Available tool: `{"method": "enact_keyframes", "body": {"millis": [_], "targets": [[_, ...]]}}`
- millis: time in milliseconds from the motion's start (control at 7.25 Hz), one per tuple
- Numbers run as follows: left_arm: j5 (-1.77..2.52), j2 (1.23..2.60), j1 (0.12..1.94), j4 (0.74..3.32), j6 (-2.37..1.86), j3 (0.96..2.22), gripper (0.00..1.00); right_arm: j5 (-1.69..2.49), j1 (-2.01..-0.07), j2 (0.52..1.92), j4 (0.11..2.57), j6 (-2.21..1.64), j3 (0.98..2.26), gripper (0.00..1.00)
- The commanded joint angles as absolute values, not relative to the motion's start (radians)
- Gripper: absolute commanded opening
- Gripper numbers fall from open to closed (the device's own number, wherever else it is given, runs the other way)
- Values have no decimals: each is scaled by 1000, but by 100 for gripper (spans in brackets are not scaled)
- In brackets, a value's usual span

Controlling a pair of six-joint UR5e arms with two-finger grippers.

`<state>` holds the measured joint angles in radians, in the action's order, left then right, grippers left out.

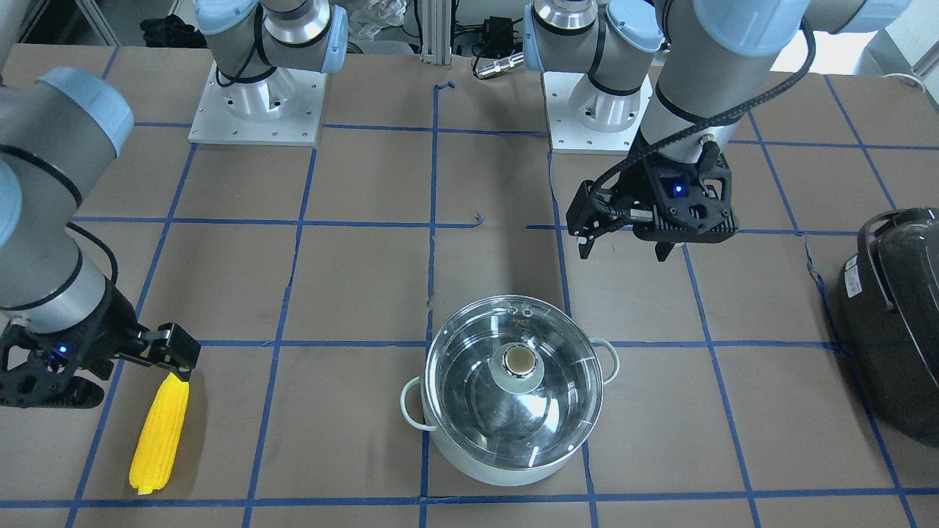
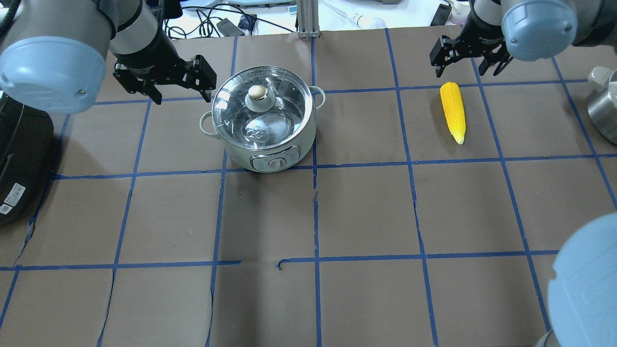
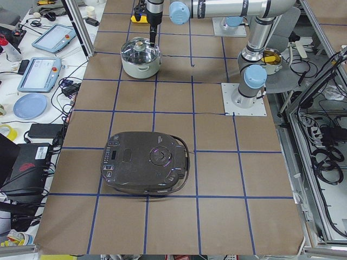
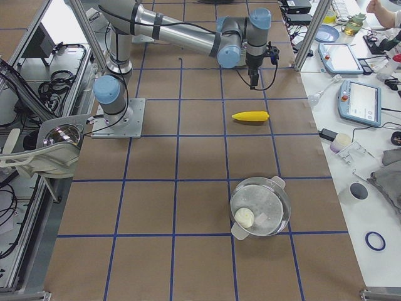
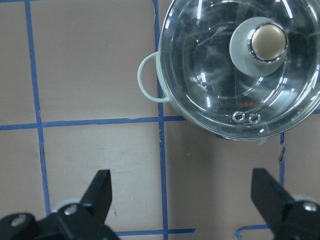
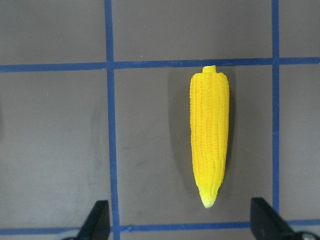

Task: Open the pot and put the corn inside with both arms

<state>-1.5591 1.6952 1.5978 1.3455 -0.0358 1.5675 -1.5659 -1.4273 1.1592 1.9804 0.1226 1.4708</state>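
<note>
One lidded pot [image 1: 506, 469] near left gripper [image 1: 624, 253], jaws wide, one corn [image 6: 209, 145] near right gripper [image 6: 182, 222], jaws wide, one dark appliance [image 3: 146, 162] well apart from both.

Robotics lab, taped grid table [image 2: 366, 212], teach pendants [image 4: 359, 100]

arms: 2, you're running a left arm [image 2: 140, 33] and a right arm [image 2: 537, 21]
grippers: 2, one per arm, left gripper [image 1: 623, 249] and right gripper [image 2: 466, 67]
fingers [image 5: 100, 192]: 2 per gripper, 4 total
pot [image 2: 270, 154]: 1, just beside your left gripper
lid [image 2: 282, 113]: 1, on the pot
knob [image 2: 260, 91]: 1, on the lid
loop handles [image 1: 412, 403]: 2, on the pot
corn [image 2: 453, 111]: 1, near your right gripper
dark appliance [image 3: 146, 162]: 1, well apart from your left gripper
steel vessel [image 2: 602, 115]: 1, out past your right gripper
base plates [image 1: 308, 110]: 2, one under each arm
</note>
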Motion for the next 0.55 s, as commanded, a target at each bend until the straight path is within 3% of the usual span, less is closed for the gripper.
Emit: {"method": "enact_keyframes", "body": {"millis": [0,414], "targets": [[-1554,1807,1618,1251,-92,1546,100,-1566,-1388,1022,2112,146,1480,100],[-1554,1916,1699,1166,-248,1496,100,-1571,-1364,907,2204,146,1480,100]]}}
